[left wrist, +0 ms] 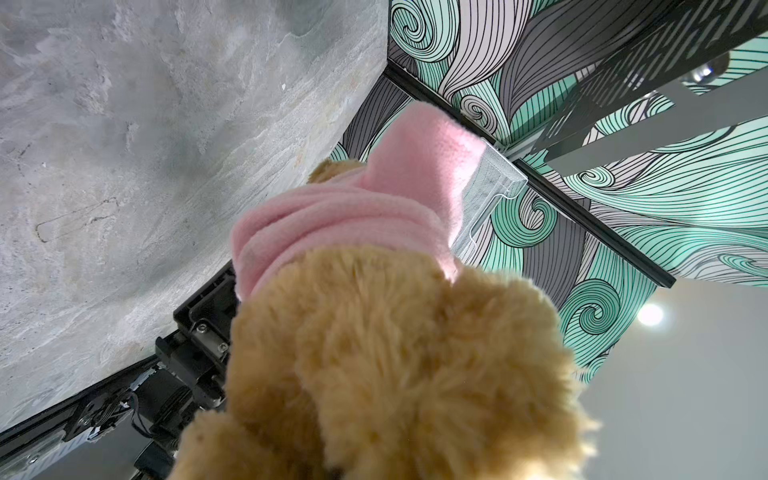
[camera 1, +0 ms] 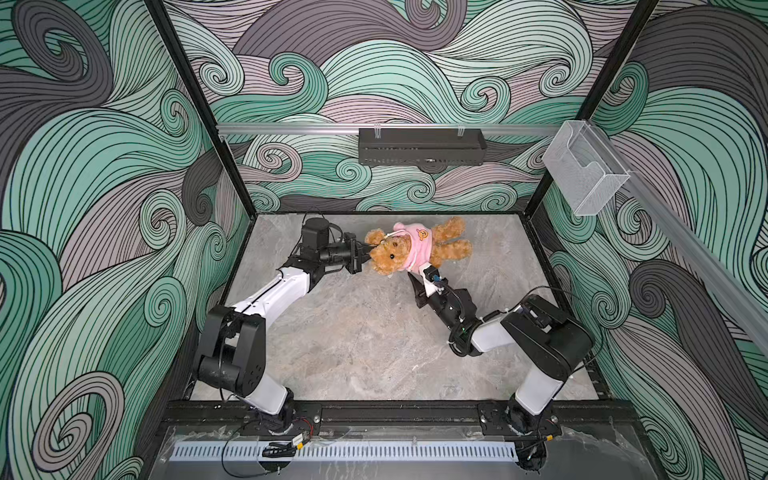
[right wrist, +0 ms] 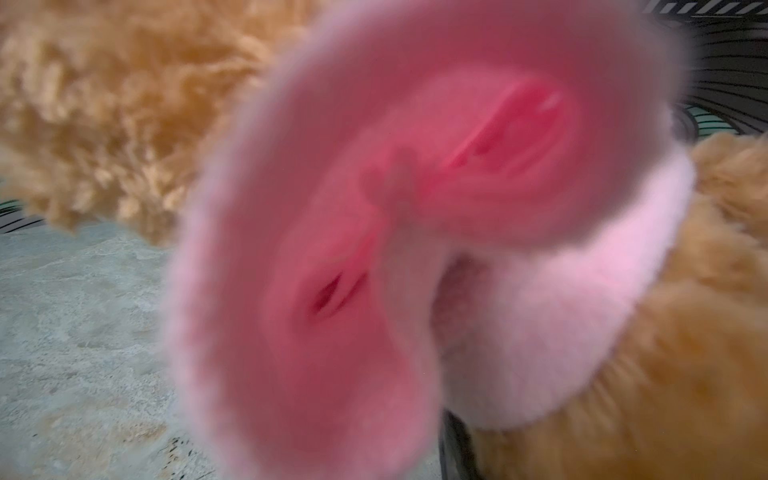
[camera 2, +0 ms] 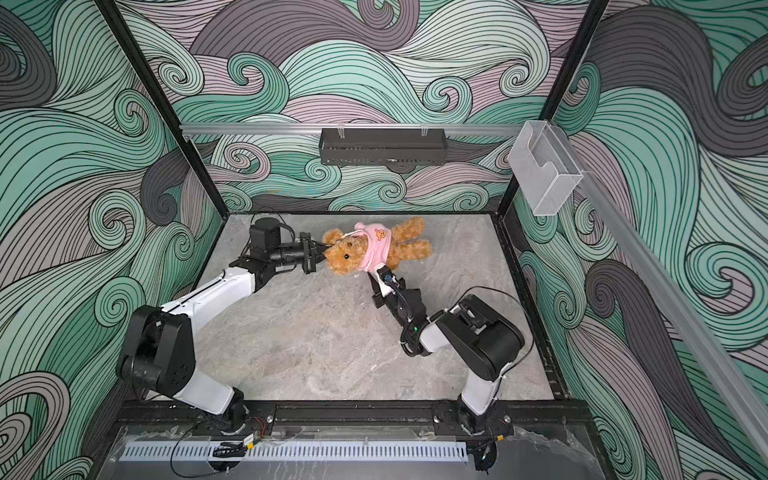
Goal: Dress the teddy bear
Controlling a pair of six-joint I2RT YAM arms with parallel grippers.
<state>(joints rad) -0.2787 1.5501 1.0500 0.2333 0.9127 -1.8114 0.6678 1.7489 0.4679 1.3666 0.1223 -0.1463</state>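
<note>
The golden-brown teddy bear (camera 1: pixel 388 257) (camera 2: pixel 347 257) is held up above the back middle of the table, head to the left and legs to the right. A pink garment (camera 1: pixel 415 245) (camera 2: pixel 374 247) with an orange bear-face patch covers its torso. My left gripper (camera 1: pixel 365 252) (camera 2: pixel 322 251) is shut on the fur of the bear's head; in the left wrist view the bear (left wrist: pixel 395 353) hides the jaws. My right gripper (camera 1: pixel 419 272) (camera 2: pixel 377 272) comes from the front and is closing on the garment's near edge. Blurred pink garment (right wrist: pixel 374 208) fills the right wrist view, beside the bear's fur (right wrist: pixel 104 104).
The grey marble table (camera 1: pixel 353 332) extends in front of the bear. A black perforated shelf (camera 1: pixel 422 146) hangs on the back wall. A silvery mesh holder (camera 1: pixel 584 166) is fixed to the right rail. Patterned walls close in three sides.
</note>
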